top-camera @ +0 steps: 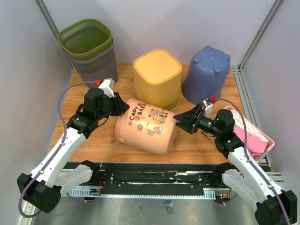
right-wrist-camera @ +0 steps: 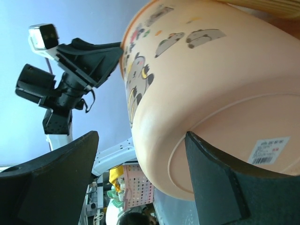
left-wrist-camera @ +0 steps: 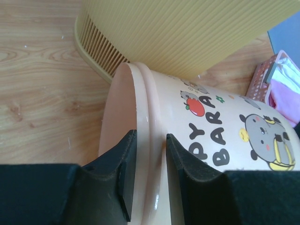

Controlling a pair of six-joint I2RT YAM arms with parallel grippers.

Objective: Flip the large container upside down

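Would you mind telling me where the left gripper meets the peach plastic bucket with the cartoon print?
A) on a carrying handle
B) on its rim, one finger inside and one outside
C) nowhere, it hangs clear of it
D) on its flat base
B: in the left wrist view, the left gripper straddles the rim of the peach plastic bucket with the cartoon print, which lies on its side.
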